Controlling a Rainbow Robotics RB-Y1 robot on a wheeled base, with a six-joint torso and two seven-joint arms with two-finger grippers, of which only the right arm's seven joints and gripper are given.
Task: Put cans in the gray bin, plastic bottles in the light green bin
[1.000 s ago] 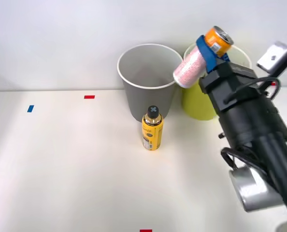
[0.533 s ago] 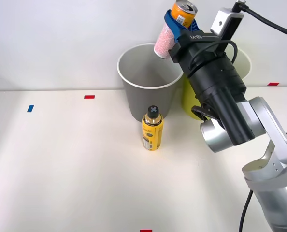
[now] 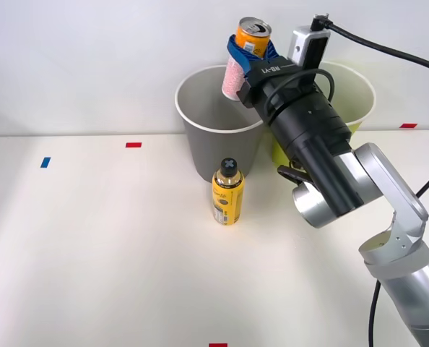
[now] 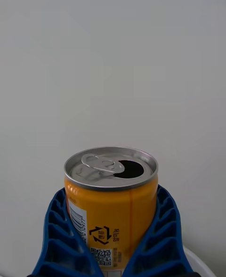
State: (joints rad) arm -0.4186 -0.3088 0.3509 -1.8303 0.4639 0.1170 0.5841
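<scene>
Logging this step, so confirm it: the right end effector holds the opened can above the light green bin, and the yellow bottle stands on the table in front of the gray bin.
Not quite. The front view shows the right end effector holding the opened can above the gray bin, at its back rim, not above the light green bin. The rest holds: the yellow bottle stands on the table in front of the gray bin.

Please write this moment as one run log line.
right gripper: shut on can | can: above gray bin rim | yellow bottle: on table

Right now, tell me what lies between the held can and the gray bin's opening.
Nothing. In the front view the can, clamped in the right gripper, hangs above the gray bin's right rim with only bare air beneath it.
</scene>
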